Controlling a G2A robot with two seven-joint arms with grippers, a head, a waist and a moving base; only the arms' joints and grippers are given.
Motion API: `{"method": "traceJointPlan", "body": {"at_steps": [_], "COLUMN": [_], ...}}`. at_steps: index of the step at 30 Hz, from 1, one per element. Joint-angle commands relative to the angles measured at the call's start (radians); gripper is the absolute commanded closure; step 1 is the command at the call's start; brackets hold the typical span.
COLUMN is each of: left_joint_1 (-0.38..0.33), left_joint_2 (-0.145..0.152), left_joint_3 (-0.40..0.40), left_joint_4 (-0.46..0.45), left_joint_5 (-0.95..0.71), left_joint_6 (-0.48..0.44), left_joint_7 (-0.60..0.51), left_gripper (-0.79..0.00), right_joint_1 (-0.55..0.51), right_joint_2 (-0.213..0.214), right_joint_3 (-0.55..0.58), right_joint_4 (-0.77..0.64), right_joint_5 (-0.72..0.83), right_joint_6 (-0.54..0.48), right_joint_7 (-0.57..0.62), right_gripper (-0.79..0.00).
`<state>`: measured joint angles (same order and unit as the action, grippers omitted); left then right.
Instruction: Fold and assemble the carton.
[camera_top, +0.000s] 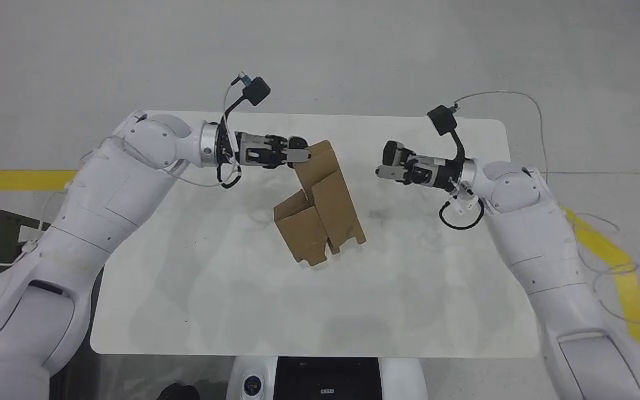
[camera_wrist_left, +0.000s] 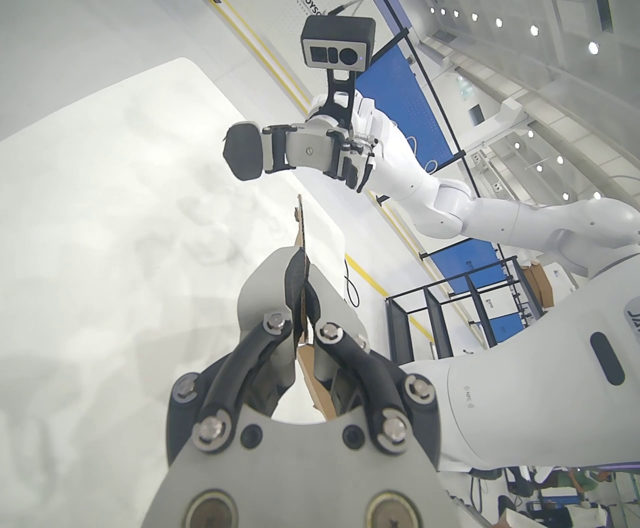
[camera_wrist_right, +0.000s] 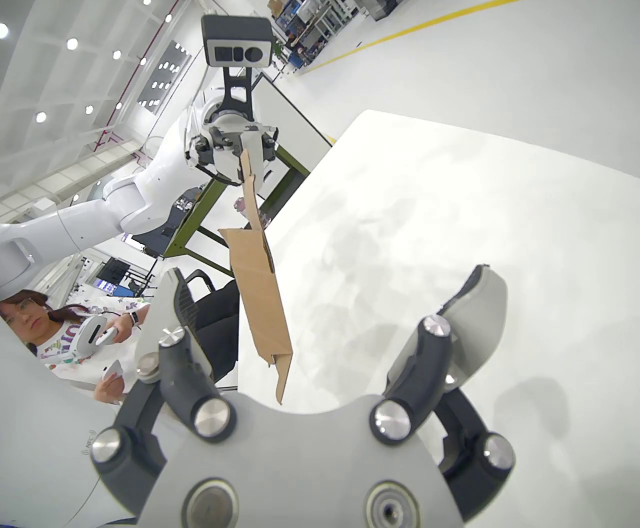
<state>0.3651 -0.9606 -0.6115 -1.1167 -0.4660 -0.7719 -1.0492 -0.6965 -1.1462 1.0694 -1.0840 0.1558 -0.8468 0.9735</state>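
Over the middle of the table (camera_top: 200, 290), the left gripper (camera_wrist_left: 300, 272) is pinching one flap of the half-opened carton (camera_top: 320, 205), seen edge-on in its wrist view; the right gripper (camera_wrist_right: 327, 280) is gaping wide, holding nothing, apart.

Bare table (camera_top: 420, 270) lies between the carton (camera_top: 322, 200) and the right gripper (camera_top: 382, 162).

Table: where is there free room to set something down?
Bare table lies between the carton and the robot-side edge. Crowded: the far middle, where the left end effector grips the carton and the open right end effector hovers near.
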Motion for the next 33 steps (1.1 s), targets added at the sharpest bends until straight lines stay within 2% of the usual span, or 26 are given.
{"method": "traceJointPlan", "body": {"at_steps": [1, 8, 19, 21, 22, 26, 27, 33], "left_joint_1": [-0.005, -0.032, -0.095, -0.105, -0.110, -0.129, -0.134, -0.158], "left_joint_2": [0.010, 0.039, 0.066, 0.069, 0.070, 0.074, 0.075, 0.079], "left_joint_3": [0.021, 0.093, 0.203, 0.221, 0.230, 0.262, 0.270, 0.313], "left_joint_4": [-0.014, -0.032, -0.022, -0.020, -0.019, -0.013, -0.012, -0.007], "left_joint_5": [0.006, -0.005, -0.060, -0.069, -0.073, -0.090, -0.094, -0.122], "left_joint_6": [-0.020, -0.064, -0.092, -0.096, -0.098, -0.107, -0.109, -0.119], "left_joint_7": [0.021, 0.064, 0.093, 0.097, 0.099, 0.108, 0.110, 0.120], "left_gripper": [0.000, 0.000, 0.000, 0.000, 0.000, 0.000, 0.000, 0.000], "right_joint_1": [0.019, 0.079, 0.178, 0.196, 0.203, 0.227, 0.232, 0.252], "right_joint_2": [0.002, 0.012, 0.033, 0.035, 0.036, 0.039, 0.040, 0.044], "right_joint_3": [-0.056, -0.236, -0.485, -0.518, -0.531, -0.572, -0.579, -0.607], "right_joint_4": [0.005, 0.006, 0.037, 0.043, 0.045, 0.048, 0.051, 0.060], "right_joint_5": [0.030, 0.111, 0.124, 0.136, 0.144, 0.168, 0.172, 0.193], "right_joint_6": [-0.012, -0.050, -0.159, -0.166, -0.166, -0.166, -0.166, -0.166], "right_joint_7": [-0.012, -0.050, -0.159, -0.166, -0.166, -0.166, -0.166, -0.166], "right_gripper": [-0.785, -0.785, -0.785, -0.332, -0.240, -0.108, 0.000, 0.000]}}
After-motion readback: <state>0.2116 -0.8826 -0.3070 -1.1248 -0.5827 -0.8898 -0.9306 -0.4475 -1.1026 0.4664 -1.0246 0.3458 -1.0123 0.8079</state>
